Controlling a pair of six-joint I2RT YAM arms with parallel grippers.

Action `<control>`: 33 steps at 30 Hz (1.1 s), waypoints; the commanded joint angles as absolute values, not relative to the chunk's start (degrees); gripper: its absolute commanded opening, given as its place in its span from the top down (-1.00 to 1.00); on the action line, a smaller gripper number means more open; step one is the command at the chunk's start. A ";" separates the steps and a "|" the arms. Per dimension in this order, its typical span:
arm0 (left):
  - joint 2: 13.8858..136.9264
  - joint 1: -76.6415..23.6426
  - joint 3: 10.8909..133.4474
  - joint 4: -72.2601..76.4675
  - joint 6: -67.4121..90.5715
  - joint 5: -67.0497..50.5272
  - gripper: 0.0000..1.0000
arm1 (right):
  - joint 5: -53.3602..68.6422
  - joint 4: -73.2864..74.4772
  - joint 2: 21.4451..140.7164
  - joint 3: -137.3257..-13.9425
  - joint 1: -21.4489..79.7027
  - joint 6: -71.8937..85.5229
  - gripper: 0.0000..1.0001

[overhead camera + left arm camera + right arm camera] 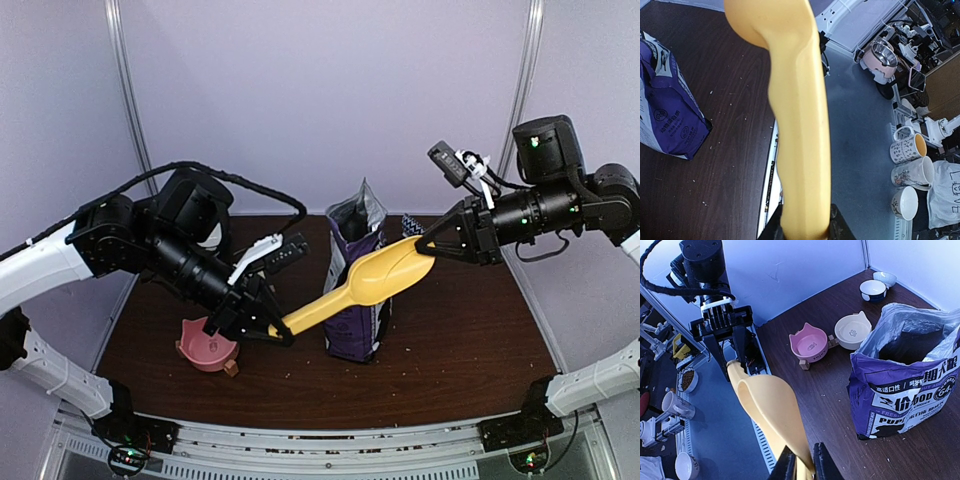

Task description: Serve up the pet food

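A yellow plastic scoop [370, 280] hangs in the air in front of the open purple-and-white bag [358, 300], and both arms hold it. My left gripper [272, 332] is shut on the handle end, high over the table, to the right of the pink cat-ear bowl [205, 350]. The handle [800, 125] fills the left wrist view. My right gripper [805, 460] is shut on the thin rim of the scoop's bowl [770, 410], which looks empty. The bag [905, 390] stands upright with its mouth open. Its inside is dark, so the pet food is hidden.
A cream bowl [852, 330] stands beside the pink bowl [809, 346]. Two small bowls [873, 290] sit at the far corner. Crumbs dot the dark wooden table [460, 340]. Mugs [907, 147] and other bowls stand off the table, below its edge.
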State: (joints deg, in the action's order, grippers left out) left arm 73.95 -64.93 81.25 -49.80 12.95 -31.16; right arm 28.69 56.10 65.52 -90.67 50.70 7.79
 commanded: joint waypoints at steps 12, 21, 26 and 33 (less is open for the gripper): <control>70.11 -64.51 78.08 -41.05 14.12 -27.50 0.03 | 25.04 49.15 61.68 -86.46 50.42 11.30 1.00; 60.67 -59.93 69.18 -20.51 21.19 -16.04 -0.95 | 20.32 36.10 56.28 -78.77 49.95 18.40 1.00; 56.68 -55.41 62.28 -3.83 28.42 -18.03 -0.96 | 21.88 24.64 53.67 -72.97 49.61 24.12 1.00; 58.84 -55.28 63.89 4.09 31.58 -23.60 -0.95 | 25.78 17.71 54.50 -71.17 49.57 26.94 1.00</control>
State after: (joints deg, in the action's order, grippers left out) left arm 58.02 -55.44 63.09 -5.74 28.34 -20.12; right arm 23.03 26.68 54.63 -71.99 49.84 24.01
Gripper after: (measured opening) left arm 0.978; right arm 0.047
